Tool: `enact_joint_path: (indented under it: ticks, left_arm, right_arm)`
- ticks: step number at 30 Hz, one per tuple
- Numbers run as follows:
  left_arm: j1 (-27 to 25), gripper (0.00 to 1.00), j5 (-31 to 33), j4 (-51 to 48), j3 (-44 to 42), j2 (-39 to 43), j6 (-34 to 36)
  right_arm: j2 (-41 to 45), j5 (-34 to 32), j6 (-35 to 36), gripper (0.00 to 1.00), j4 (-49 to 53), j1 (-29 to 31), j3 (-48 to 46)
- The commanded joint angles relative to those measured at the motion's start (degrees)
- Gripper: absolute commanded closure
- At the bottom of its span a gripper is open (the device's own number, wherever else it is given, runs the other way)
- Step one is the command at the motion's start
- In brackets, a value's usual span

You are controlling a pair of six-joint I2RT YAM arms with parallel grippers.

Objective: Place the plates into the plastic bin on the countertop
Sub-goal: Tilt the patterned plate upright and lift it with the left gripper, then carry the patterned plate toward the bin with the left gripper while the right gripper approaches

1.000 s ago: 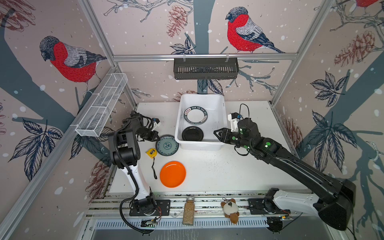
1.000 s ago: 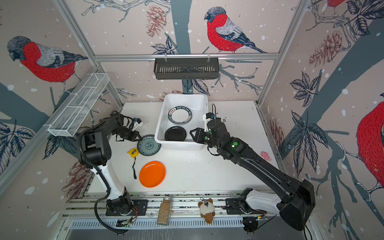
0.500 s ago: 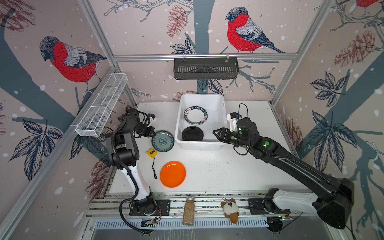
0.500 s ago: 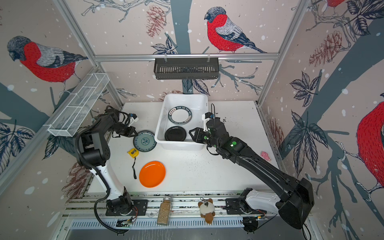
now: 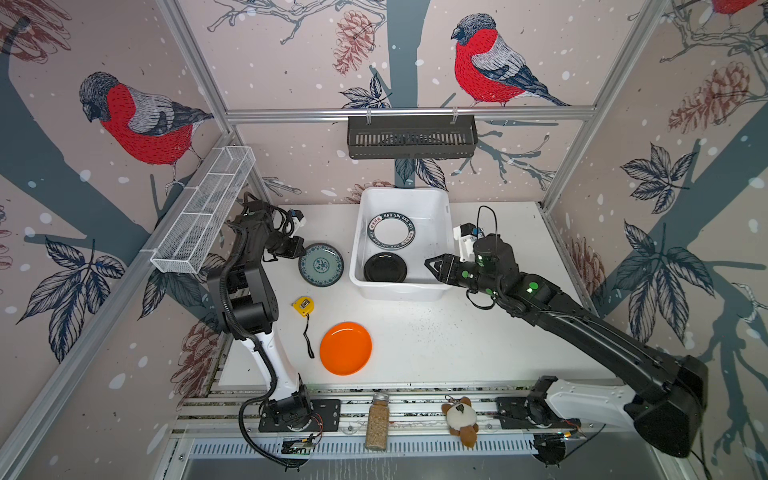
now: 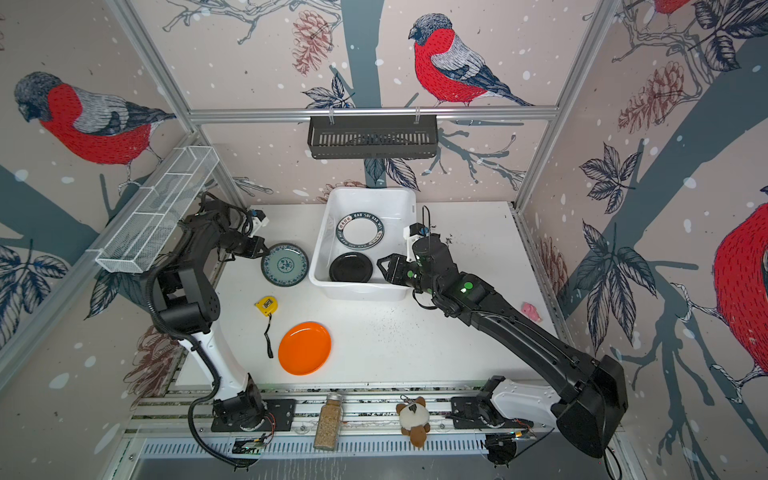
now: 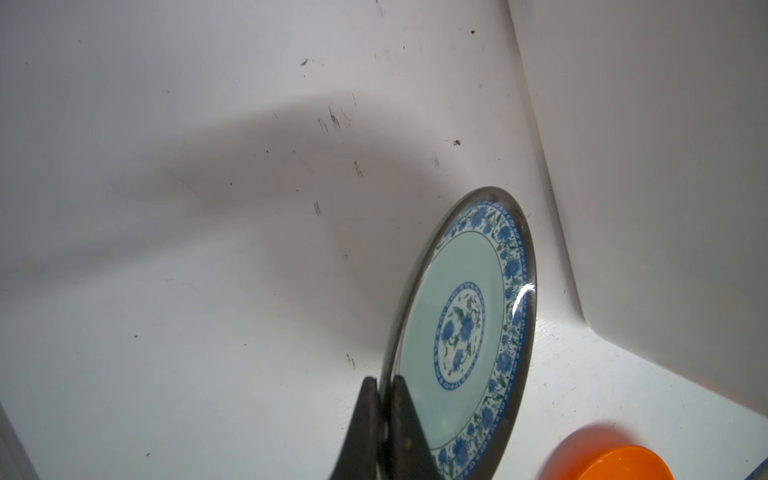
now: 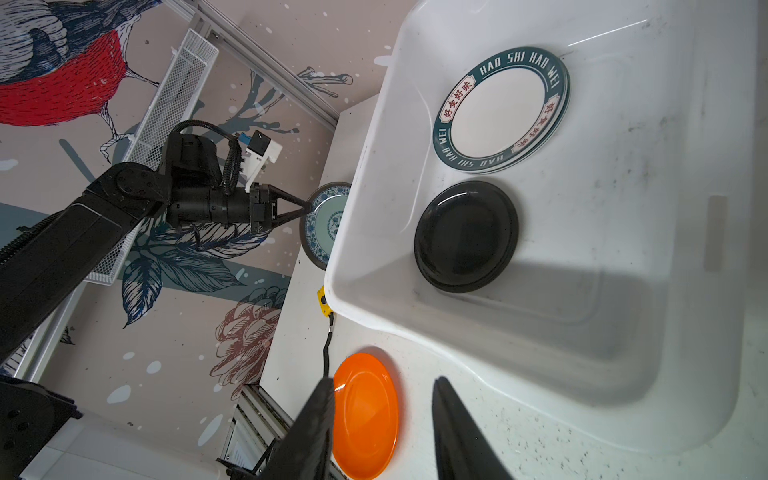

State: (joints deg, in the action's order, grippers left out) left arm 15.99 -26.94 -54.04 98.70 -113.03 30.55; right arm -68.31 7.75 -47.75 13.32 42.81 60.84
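The left hand (image 5: 303, 249) is clamped on the rim of the floral plate (image 5: 321, 265), its fingers (image 7: 365, 419) pinching the edge from both faces. The plate is tilted. It sits toward the left edge of the counter (image 5: 436, 332), just beside the left wall of the bin (image 5: 399, 291). Whether its far rim touches the counter I cannot tell. The bin stands at the middle of the counter's back edge. Inside it, a lettered white plate (image 5: 392, 231) lies toward the back, with more rims showing under it in the right wrist view. A black plate (image 5: 385, 267) lies flat toward the front. The right hand (image 5: 430, 266) hangs over the bin's front right corner, its 2 jaws apart with nothing between them. An orange plate (image 5: 345, 348) lies flat near the counter's front edge, left of middle. A yellow tape measure (image 5: 302, 305) lies between it and the floral plate
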Motion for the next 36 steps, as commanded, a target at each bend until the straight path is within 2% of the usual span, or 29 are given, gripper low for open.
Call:
enact_joint_path:
  ticks: [1, 12, 20, 25, 33, 36]
  left_arm:
    - [0.1, 1.00, -1.1, -2.7, 2.7, 1.4, -2.4]
    - [0.2, 1.00, -2.9, -8.0, 15.3, 1.0, -6.1]
    - [0.2, 1.00, -6.5, -10.7, 21.1, 1.8, -7.9]
    - [0.1, 1.00, -9.1, -11.4, 23.6, 2.5, -9.2]
    - [-1.4, 1.00, -12.3, -11.7, 24.3, 5.7, -11.0]
    - [-2.8, 1.00, -13.3, -12.0, 24.1, 7.0, -11.6]
  right_arm:
    - [-0.3, 0.5, 0.9, 0.59, -0.6, 0.0, 1.0]
    - [-1.6, 1.4, 1.0, 0.54, -1.2, 0.0, 2.1]
    - [-3.2, 2.5, 1.0, 0.47, -3.0, -0.3, 3.5]
    - [-7.1, 4.0, 0.2, 0.44, -5.1, -1.0, 5.3]
    - [-13.6, 12.4, -2.2, 0.42, -15.8, -2.6, 8.2]
    - [-17.6, 13.5, -1.6, 0.42, -15.7, -2.5, 11.8]
